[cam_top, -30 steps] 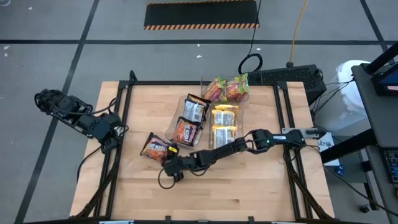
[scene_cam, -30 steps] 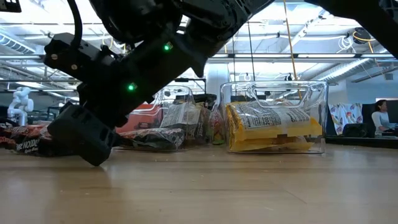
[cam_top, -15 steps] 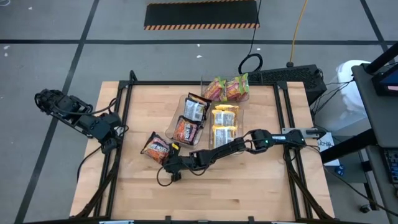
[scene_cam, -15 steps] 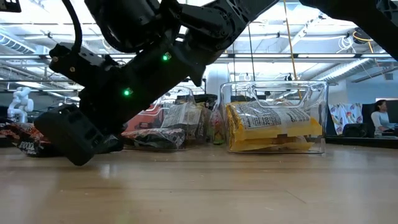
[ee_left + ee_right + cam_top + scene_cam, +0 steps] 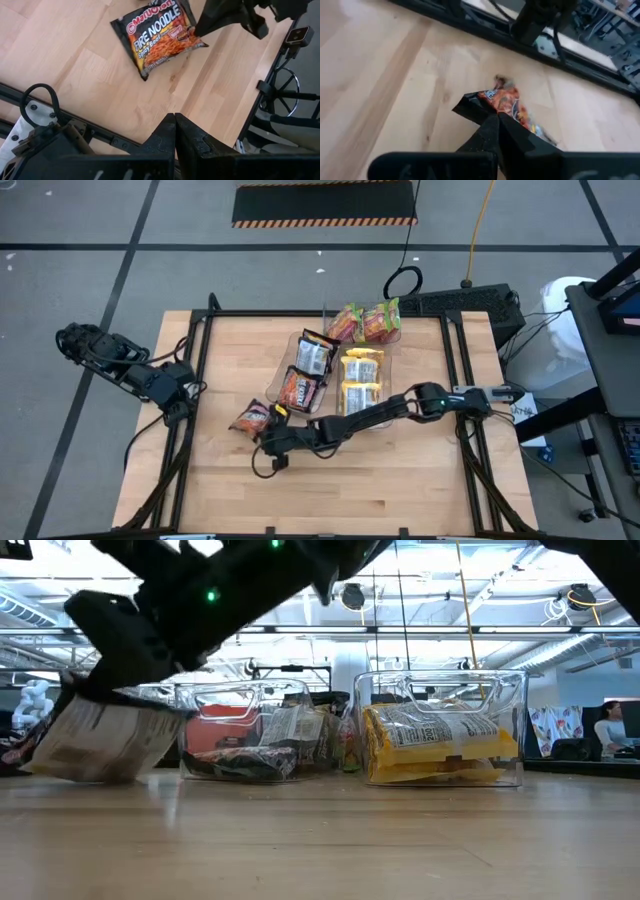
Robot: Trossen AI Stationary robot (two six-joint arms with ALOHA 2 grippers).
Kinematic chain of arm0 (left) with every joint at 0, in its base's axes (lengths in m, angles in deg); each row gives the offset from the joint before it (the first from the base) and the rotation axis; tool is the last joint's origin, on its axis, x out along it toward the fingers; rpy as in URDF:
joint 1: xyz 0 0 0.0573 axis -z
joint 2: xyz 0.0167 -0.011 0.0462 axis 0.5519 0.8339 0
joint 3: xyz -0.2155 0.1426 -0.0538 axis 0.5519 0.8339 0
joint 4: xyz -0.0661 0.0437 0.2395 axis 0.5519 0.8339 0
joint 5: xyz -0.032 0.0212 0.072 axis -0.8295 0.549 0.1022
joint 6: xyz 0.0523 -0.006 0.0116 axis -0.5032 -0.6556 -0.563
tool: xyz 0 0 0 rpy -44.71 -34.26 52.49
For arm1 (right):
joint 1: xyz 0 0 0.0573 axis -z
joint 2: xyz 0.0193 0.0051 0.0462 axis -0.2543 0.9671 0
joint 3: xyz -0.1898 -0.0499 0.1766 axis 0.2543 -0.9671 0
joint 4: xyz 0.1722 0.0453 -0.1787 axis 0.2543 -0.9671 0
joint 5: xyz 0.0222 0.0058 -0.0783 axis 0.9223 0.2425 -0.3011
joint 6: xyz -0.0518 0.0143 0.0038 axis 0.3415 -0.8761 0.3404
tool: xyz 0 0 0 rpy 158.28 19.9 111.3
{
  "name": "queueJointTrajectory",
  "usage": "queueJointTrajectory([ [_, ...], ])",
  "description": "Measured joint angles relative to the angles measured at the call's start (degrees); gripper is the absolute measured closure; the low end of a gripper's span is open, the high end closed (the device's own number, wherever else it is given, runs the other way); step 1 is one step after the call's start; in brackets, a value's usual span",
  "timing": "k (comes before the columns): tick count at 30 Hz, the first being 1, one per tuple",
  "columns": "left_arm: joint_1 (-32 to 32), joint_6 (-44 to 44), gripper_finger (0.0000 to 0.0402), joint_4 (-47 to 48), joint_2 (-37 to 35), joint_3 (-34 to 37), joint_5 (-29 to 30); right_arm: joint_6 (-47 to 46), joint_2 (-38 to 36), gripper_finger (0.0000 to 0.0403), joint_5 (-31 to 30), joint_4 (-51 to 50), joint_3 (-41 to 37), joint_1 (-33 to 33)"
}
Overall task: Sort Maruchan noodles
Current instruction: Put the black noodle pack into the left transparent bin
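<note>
While the right gripper (image 5: 268, 426) is pinching the dark orange Fire Noodle packet's (image 5: 249, 418) edge, it's needing a clean lift over the clear plastic bin (image 5: 300, 385) wall.

loose packet (image 5: 250, 418) left of bins (image 5: 300, 375)

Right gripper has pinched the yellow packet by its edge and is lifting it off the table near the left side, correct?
Not quite: the packet is dark brown/orange, a Fire Noodle packet, not yellow. The left wrist view shows its print, and the right wrist view shows the right gripper with its jaws shut on the packet's edge. The low view shows it tilted and partly raised.
</note>
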Motion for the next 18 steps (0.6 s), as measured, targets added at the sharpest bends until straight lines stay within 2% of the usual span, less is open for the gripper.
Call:
queueJointTrajectory([
  [3, 0.00, 0.01, 0.0396, -0.10, 0.00, 0.00, 0.00, 0.31, -1.26, 0.0403, -0.29, -1.06, 0.00, -0.22],
  [8, 0.00, 0.03, 0.0396, -0.13, 0.00, 0.00, 0.00, 2.17, -3.26, 0.0403, -4.51, -1.45, 0.00, -0.82],
  [15, 0.00, 0.23, 0.0396, -0.17, 0.00, 0.00, 0.02, 2.90, -6.09, 0.0403, -4.82, -1.57, 0.00, -1.20],
  [18, 0.02, 0.23, 0.0396, -0.17, 0.00, 0.00, 0.02, 3.95, -7.30, 0.0403, -7.53, -1.72, 0.00, -1.45],
])
